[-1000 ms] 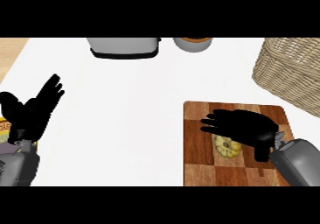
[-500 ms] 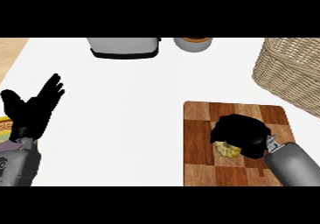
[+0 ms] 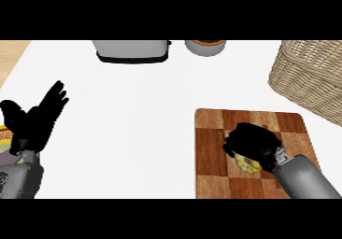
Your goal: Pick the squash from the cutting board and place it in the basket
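- My right hand [image 3: 253,142]: lowered over the middle of the cutting board [image 3: 211,154], fingers curled down around the squash [image 3: 247,164], which they largely cover.
- Squash: yellow, lying on the board; only its near side shows beneath my palm, next to my grey forearm.
- My left hand [image 3: 34,120]: at the view's left edge, fingers straight and spread, pointing up, holding nothing.
- Basket [image 3: 313,77]: woven, at the upper right, well apart from the squash and beyond the board's far right corner.
- Toaster [image 3: 130,50] and a round container [image 3: 205,47]: at the counter's far edge.
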Robot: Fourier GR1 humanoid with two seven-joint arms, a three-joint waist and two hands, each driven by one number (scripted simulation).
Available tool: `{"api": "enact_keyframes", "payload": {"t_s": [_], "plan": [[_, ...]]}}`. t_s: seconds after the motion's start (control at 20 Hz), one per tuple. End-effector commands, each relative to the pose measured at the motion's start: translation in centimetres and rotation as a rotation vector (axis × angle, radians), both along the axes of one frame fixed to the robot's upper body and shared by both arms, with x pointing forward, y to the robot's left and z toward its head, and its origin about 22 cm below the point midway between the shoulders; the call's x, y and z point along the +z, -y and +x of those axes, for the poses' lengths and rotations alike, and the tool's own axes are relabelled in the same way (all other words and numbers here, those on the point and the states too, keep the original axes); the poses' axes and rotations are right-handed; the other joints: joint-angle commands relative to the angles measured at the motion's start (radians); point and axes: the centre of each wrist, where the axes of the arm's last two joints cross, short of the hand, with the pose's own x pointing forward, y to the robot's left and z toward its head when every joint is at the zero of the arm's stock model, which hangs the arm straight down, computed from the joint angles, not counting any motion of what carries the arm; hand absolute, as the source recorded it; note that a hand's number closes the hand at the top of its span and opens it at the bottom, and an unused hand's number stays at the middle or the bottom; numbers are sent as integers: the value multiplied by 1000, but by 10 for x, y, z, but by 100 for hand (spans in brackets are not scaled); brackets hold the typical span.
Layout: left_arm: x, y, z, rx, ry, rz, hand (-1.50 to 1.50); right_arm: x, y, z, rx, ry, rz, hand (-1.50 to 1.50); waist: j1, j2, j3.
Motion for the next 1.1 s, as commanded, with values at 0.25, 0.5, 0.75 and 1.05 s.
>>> {"api": "enact_keyframes", "payload": {"t_s": [0.25, 0.5, 0.75, 1.05], "plan": [[3, -10, -2, 59, -5, 0, 0, -33, -13, -13, -898, -78, 380, 150, -62, 1, 9], [8, 6, 5, -4, 23, -8, 0, -29, -37, -20, -1108, -73, 498, 150, 10, 6, 9], [8, 4, 6, -8, -1, 6, 0, 12, -74, -24, -1130, -41, 901, 150, 23, 1, 8], [6, 4, 2, -10, -1, 7, 0, 83, -121, -41, -1100, 197, 1212, 150, 10, -4, 4]]}}
